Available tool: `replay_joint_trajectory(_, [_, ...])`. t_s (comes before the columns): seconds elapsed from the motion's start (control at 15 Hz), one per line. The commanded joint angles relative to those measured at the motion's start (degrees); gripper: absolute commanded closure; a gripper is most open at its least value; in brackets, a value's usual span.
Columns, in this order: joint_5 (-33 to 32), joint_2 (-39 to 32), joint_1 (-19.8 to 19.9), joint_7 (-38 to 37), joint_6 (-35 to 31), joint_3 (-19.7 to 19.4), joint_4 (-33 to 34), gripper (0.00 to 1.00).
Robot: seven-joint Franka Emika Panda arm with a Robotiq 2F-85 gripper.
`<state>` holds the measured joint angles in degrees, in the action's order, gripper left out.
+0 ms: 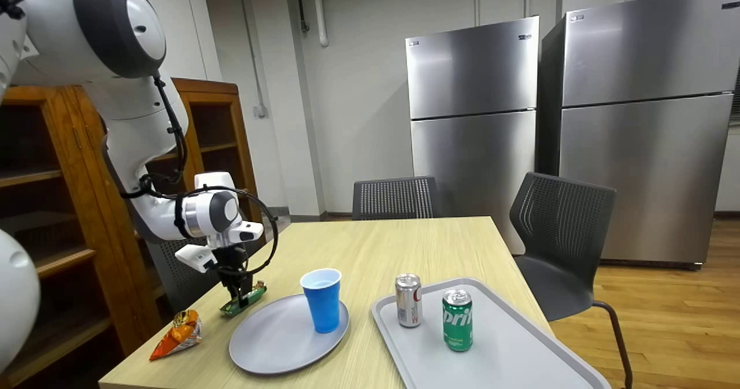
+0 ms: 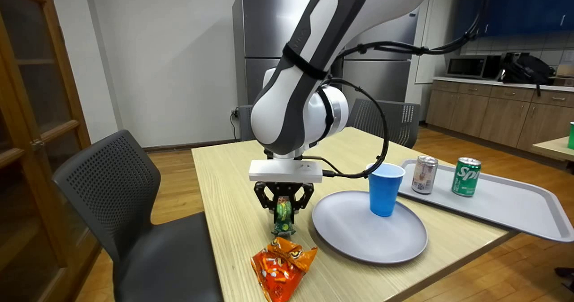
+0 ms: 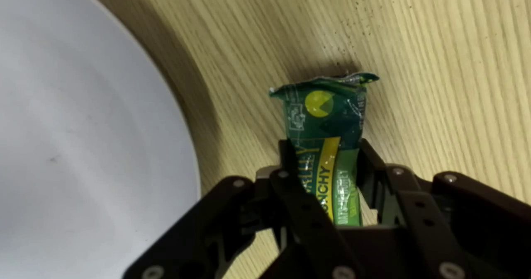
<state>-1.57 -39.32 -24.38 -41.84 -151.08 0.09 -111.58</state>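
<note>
Beside a round, flat grey plate on a pale wood-grain table, in an exterior view, the black two-fingered gripper points down around a slim snack bar in a shiny green wrapper. A crumpled orange-and-red foil bag lies near the bar, apart from it. Upright on the plate stands a blue plastic cup with a white inside. A light-grey rectangular tray bears a silver drink can and a green Sprite can, both upright and well apart from the gripper. Two stainless-steel refrigerators stand beyond the table, with dark-grey mesh-backed chairs around it.

An exterior view that takes in a black-fronted microwave shows the fingers on either side of the bar, whose nearer end is just beside the foil bag.

In the wrist view the fingertips press against both long edges of the bar, so the gripper is clamped on it, the crimped wrapper end jutting past them. The plate's curved rim lies near the bar, not touching it. The bar is not raised from the table.
</note>
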Motion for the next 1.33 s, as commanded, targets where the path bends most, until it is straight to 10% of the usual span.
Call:
replay_joint_trajectory(0.0, [-0.2, -0.3, -0.3, 1.1, 1.8, -0.1, 1.5, 0.72])
replay_joint_trajectory(0.07, [-0.2, -0.1, -0.5, 0.7, 2.3, -0.4, 1.4, 0.37])
replay_joint_trajectory(0.47, [-0.1, 3.0, 0.3, 3.1, 3.6, 0.8, -1.0, 0.01])
replay_joint_trajectory(1.27, [-3.6, 14.4, 1.6, 6.9, 13.9, 0.6, -6.5, 0.0])
